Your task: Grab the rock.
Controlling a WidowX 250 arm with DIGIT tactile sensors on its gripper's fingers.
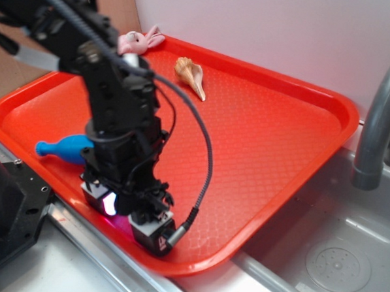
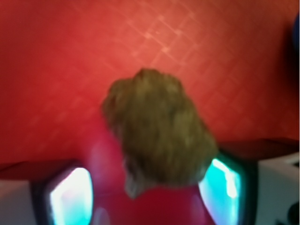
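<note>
Item: rock point(image 2: 157, 136), brown, pitted, between the glowing pads point(image 2: 70, 197) of the tool point(image 1: 134, 211) on the red tray point(image 1: 261, 130). Tool spread, not yet clenched; right pad near stone, left apart. Advice: centre, then close evenly.

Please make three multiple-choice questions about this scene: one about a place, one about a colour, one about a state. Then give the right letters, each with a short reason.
1. Where does the seashell lie?
A. on the tray
B. in the sink
C. between the fingers

2. What colour is the bottle?
A. green
B. blue
C. yellow

3. How does the rock stand to the gripper?
A. outside the tray
B. far behind it
C. between its two fingers

Answers: 1 A, the seashell rests on the far part of the tray. 2 B, a blue bottle shows beside the arm. 3 C, the wrist view shows the rock between the lit fingers; whether they are clamping it cannot be told.
</note>
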